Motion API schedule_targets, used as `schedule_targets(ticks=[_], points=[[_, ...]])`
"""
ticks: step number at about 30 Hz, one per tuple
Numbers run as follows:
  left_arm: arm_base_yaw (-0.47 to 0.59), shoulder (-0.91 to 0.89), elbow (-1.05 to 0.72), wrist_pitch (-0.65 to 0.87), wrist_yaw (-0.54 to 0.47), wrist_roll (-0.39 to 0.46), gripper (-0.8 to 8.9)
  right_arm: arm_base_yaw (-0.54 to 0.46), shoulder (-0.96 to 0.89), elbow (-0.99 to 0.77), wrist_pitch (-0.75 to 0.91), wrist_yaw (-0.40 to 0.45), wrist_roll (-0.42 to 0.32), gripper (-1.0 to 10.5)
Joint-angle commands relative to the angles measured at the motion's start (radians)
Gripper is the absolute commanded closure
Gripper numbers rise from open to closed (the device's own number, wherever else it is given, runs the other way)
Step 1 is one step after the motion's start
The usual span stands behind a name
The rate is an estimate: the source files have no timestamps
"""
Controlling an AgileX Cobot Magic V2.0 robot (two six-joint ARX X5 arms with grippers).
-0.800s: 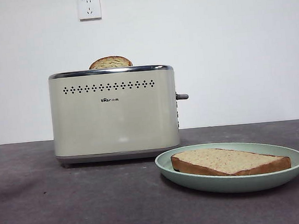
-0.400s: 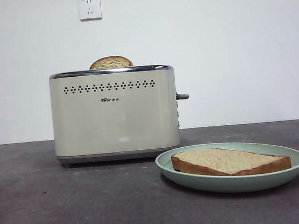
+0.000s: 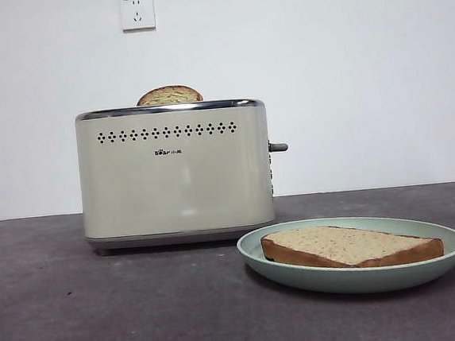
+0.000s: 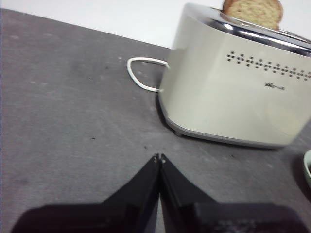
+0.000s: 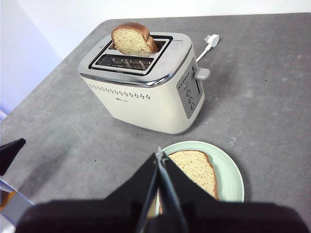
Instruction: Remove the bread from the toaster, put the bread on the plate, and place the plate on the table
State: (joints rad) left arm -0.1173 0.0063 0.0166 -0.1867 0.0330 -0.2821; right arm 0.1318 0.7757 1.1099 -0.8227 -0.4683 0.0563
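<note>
Closest to the front camera sits the plate (image 3: 354, 274), pale green, resting flat on the table (image 3: 105, 317), just in front of the toaster's lever end. On it lies the bread (image 3: 350, 246), a tan speckled slice with a dark crust, flat and inside the rim. The table is a matte dark grey surface with faint pale scuffs. Behind the plate stands the toaster (image 3: 176, 173), cream with a chrome top rim and a row of small vent holes, its lever (image 3: 278, 147) sticking out on the plate's side. A second slice (image 3: 169, 95) pokes its domed top out of the toaster. Beyond the toaster, a plain white wall with a socket (image 3: 136, 12) high above it.

No arm shows from the front. The left gripper (image 4: 159, 158) hangs over bare table off the toaster's far end from the plate, jaws pressed together, holding nothing. That view catches a white cord (image 4: 141, 73) looping behind the toaster. The right gripper (image 5: 160, 154) hovers above the plate's edge nearest the toaster, jaws closed tight on nothing. From up there you see two slots, the one nearer the vent holes vacant, the slice in the farther one, plus the plug (image 5: 212, 40) lying on the table behind the toaster
</note>
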Motion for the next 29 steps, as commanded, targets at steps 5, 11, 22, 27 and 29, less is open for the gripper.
schedule_targets(ticks=[5, 11, 22, 27, 29], points=[[0.048, -0.004, -0.013, 0.006, -0.006, -0.003, 8.17, 0.001, -0.002, -0.003, 0.002, 0.003, 0.006, 9.5], [0.054, -0.004, -0.013, 0.005, -0.006, -0.003, 8.17, 0.001, -0.002, -0.003, 0.002, 0.003, 0.006, 9.5], [0.054, -0.003, -0.013, 0.005, -0.006, -0.003, 8.17, 0.001, -0.002, -0.003, 0.002, 0.003, 0.006, 9.5], [0.054, -0.003, -0.013, 0.005, -0.006, -0.003, 8.17, 0.001, -0.002, -0.003, 0.002, 0.003, 0.006, 9.4], [0.054, -0.003, -0.013, 0.005, -0.006, -0.003, 8.17, 0.001, -0.002, -0.003, 0.002, 0.003, 0.006, 9.5]])
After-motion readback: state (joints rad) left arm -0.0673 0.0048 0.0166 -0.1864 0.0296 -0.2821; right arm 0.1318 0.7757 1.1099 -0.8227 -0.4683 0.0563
